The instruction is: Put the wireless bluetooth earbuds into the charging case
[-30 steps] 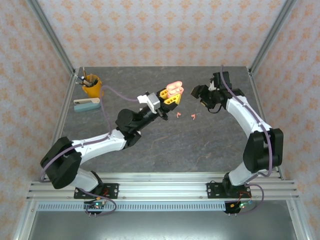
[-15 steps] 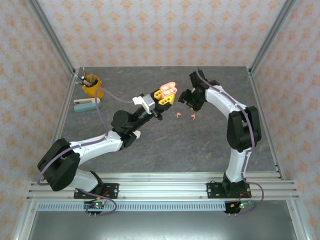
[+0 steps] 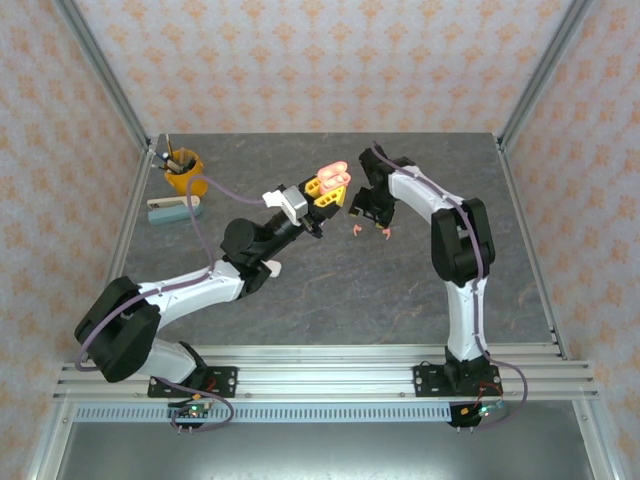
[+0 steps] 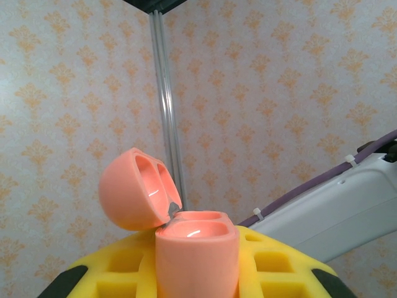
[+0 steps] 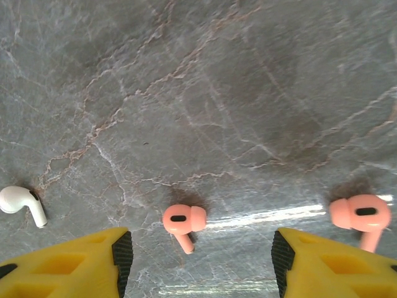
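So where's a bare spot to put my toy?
The near middle of the table, between left arm and right arm, is bare; so is the far right corner. It's crowded around the salmon earbuds under the right gripper, and by the yellow cup.

The case (image 4: 195,254) is glowing salmon-pink. The left fingers (image 4: 273,267) are showing yellow with black tips, like the right fingers (image 5: 74,261). The table (image 5: 248,93) is showing grey marble with rusty veins. In the right wrist view, a salmon earbud (image 5: 183,221) is lying at six o'clock, a second salmon earbud (image 5: 361,214) at four, and a white earbud (image 5: 18,200) at eight. The walls (image 4: 279,74) are showing cream with orange motifs.
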Controlling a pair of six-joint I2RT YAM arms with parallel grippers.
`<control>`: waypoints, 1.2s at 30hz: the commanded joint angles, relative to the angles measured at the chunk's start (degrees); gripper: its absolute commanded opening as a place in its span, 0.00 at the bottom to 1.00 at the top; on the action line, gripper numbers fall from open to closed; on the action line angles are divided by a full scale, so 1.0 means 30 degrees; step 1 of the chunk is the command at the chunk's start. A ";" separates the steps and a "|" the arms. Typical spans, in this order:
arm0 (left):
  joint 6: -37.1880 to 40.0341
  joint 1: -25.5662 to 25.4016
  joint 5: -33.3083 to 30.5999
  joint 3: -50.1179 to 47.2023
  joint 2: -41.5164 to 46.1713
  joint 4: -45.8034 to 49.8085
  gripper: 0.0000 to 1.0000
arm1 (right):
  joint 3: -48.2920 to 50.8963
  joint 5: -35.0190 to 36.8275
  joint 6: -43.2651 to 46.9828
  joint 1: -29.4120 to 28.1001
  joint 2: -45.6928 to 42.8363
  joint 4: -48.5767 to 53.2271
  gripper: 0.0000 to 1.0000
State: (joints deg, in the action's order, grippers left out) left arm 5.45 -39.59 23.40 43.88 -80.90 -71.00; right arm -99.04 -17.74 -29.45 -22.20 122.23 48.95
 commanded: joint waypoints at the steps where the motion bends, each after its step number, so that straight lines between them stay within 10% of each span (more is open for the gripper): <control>1: -0.0206 0.0160 0.0340 0.0111 0.0454 -0.0224 0.00 | -0.0932 0.0664 0.0425 -0.0334 0.0549 0.1253 0.62; 36: -0.0609 0.0132 0.0543 0.0328 0.0307 -0.0107 0.00 | -0.2520 0.1459 0.0016 -0.1214 0.2845 0.1846 0.48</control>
State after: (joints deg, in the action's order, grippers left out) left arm 4.36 -39.59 23.83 43.88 -80.90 -69.93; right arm -104.77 -15.53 -28.69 -24.95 129.40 51.92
